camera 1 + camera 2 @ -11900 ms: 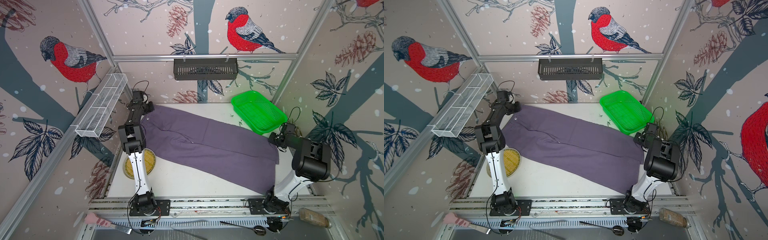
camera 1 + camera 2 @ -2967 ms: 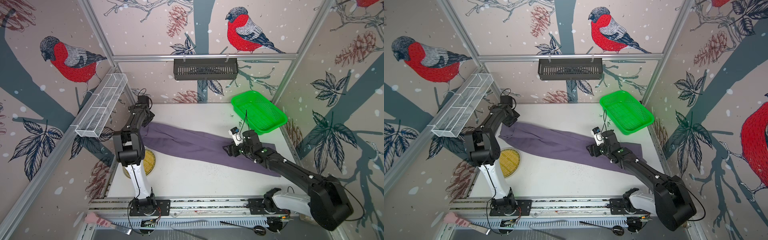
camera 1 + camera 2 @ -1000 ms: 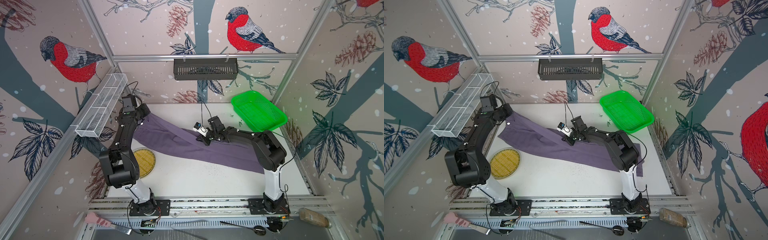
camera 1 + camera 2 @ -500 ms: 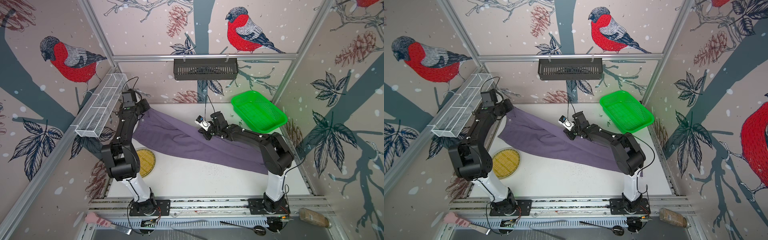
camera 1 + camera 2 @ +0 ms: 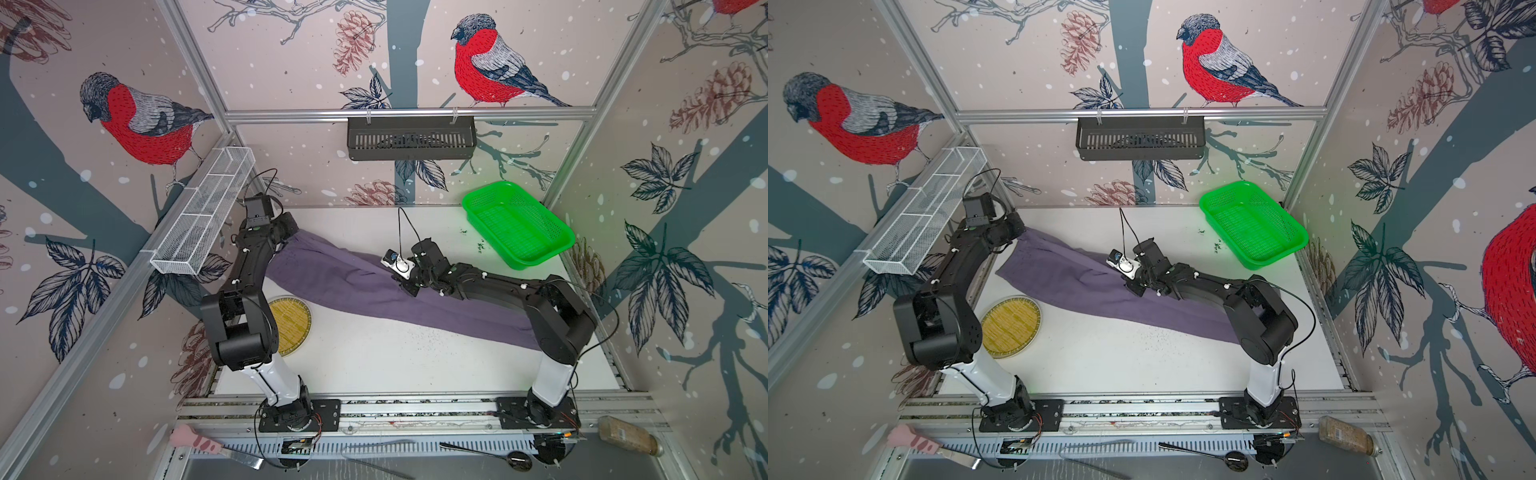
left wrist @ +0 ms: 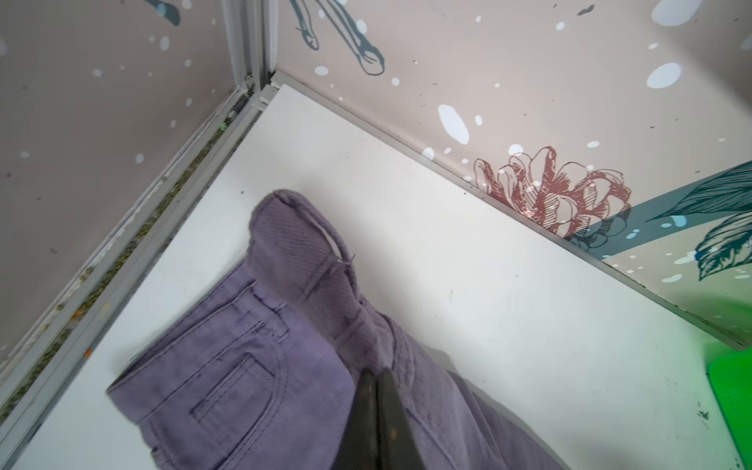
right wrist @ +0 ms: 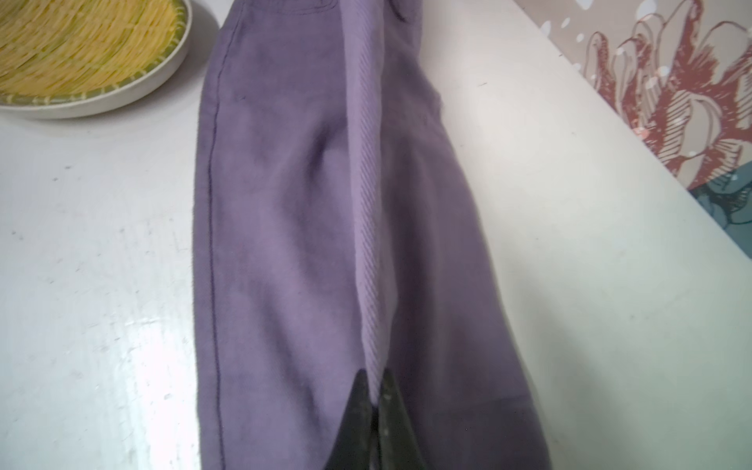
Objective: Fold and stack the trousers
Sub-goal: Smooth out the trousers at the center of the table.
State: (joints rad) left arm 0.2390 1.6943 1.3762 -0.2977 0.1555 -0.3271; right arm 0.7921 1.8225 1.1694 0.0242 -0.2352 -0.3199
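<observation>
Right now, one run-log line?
left gripper: shut on trousers, waist end | right gripper: shut on trousers, mid-length ridge | fold: lengthwise, unfinished | stack: none

One trousers (image 5: pixel 353 286), one basket (image 5: pixel 515 224), one plate (image 5: pixel 293 328)

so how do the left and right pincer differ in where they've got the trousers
The left pincer pinches the waistband of the trousers, near the far left corner of the table. The right pincer pinches a long edge about mid-length, near the table's middle. A stitched pocket lies beside the left pincer, while a paler ribbed strip runs ahead of the right pincer. Both are shut on cloth, pulling it up into a ridge.
</observation>
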